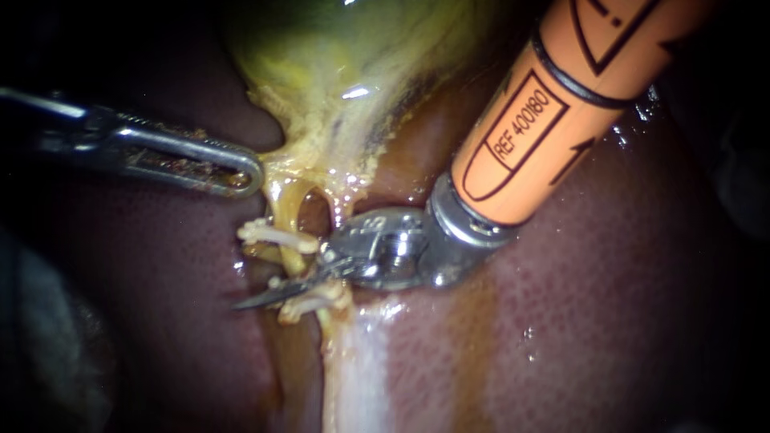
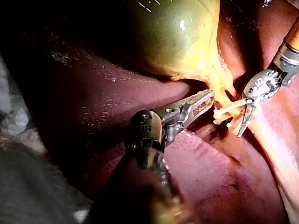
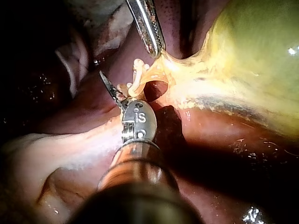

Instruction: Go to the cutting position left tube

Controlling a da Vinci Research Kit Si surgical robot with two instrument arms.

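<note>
Two clips [image 1: 277, 236] on the left tube [image 1: 287, 216] flanked the right instrument [image 1: 269, 295] at centre, its blades parted or not, unclear. Any drift risked striking one. The left instrument [image 1: 241, 172] clenched the gallbladder [image 1: 337, 72], and overpulling might have torn it.

End effector of left instrument [image 1: 247, 173] grips gallbladder [image 1: 337, 96]; right instrument [image 1: 269, 295] angles in, wrist bent.

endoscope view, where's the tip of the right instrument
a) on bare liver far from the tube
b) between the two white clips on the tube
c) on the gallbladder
b: the right instrument has its blade tip at the tube, between the upper clip and the lower clip.
</note>
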